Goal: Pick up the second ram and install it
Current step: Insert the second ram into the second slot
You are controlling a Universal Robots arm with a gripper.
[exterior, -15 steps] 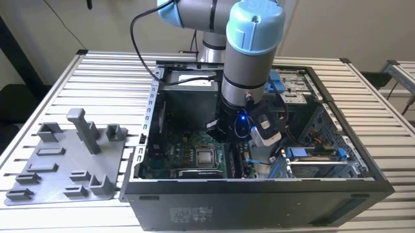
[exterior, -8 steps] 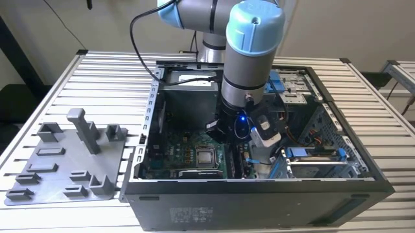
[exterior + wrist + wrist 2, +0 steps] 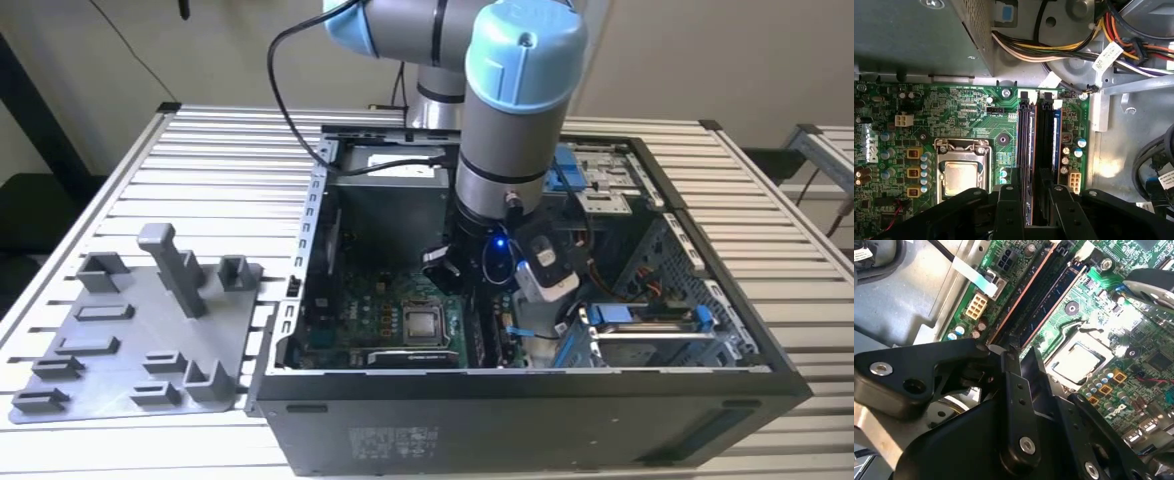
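Ram [image 3: 1055, 140]: thin dark stick with a bluish label, standing on edge in the slot nearest the board [image 3: 969, 110] edge, beside another stick [image 3: 1028, 140]. Gripper [image 3: 1035, 192] hangs just above the slots' end, fingers [image 3: 1009, 205] narrowly apart and clamped on nothing. Case [image 3: 534, 420] holds board, processor [image 3: 960, 177] and cables [image 3: 1029, 50]. Grey plate [image 3: 120, 350] lies on table [image 3: 227, 150] at the exterior view's left.

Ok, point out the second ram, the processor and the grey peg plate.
second ram [image 3: 1055, 131], first wrist view, blue edge.
processor [image 3: 961, 177], first wrist view, metal lid.
grey peg plate [image 3: 127, 345], exterior view, flat base.
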